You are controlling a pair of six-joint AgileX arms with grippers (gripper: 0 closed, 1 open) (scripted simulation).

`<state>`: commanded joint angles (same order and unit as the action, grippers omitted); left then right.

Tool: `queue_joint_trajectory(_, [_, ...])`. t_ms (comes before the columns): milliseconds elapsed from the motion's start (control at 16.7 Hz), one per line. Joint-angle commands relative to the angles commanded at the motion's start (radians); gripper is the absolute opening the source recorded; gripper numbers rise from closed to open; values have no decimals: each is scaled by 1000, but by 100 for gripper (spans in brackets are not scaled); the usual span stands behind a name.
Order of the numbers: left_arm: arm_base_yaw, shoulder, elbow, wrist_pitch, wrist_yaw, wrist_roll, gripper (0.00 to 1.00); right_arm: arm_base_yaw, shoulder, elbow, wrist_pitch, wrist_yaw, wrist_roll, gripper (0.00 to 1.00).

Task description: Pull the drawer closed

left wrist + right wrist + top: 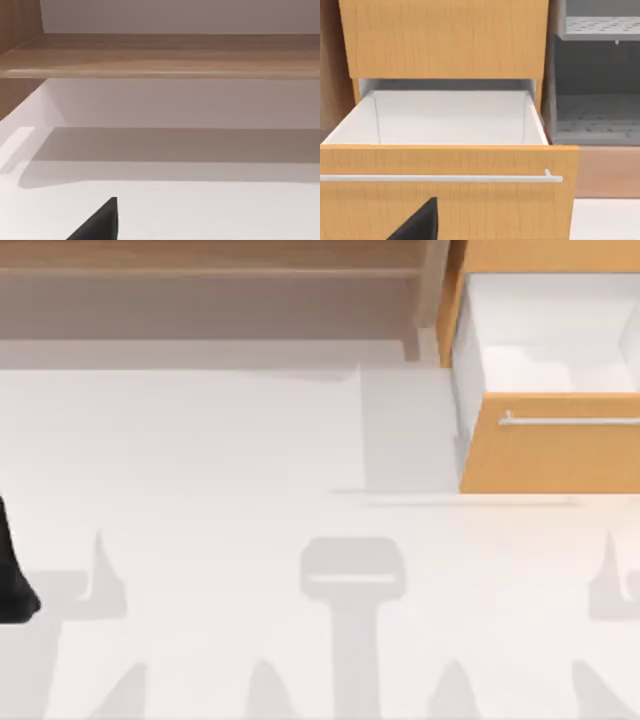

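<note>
The boxy orange-tan wooden drawer (545, 445) stands open at two o'clock, silver bar handle (440, 178) lying crosswise — nearer my right arm. The right gripper (417, 222) seems just before its front; whether the fingers are parted or holding anything, I cannot tell.

Open drawer (560, 440) at table's (220, 470) far right, silver handle (570, 421), wooden shelf (200, 270) at far left.

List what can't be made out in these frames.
- Drawer: its right end is cut off by the top view's right edge.
- Drawer floor: hidden behind its front panel in the right wrist view.
- Left gripper: jaws cut off by the frame edge.
- Right gripper: the same.
</note>
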<state>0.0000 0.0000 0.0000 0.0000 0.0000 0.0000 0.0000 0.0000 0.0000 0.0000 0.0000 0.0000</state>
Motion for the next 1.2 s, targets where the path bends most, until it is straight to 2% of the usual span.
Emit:
queue_joint_trajectory(240, [0,0,0,0,0,0,100,-24,35,18,31,-19,-1,100])
queue_joint_trajectory(420, [0,0,0,0,0,0,100,-98,164,72,129,-85,-1,100])
queue_joint_trajectory(1200, [0,0,0,0,0,0,100,-547,1143,407,746,-536,20,100])
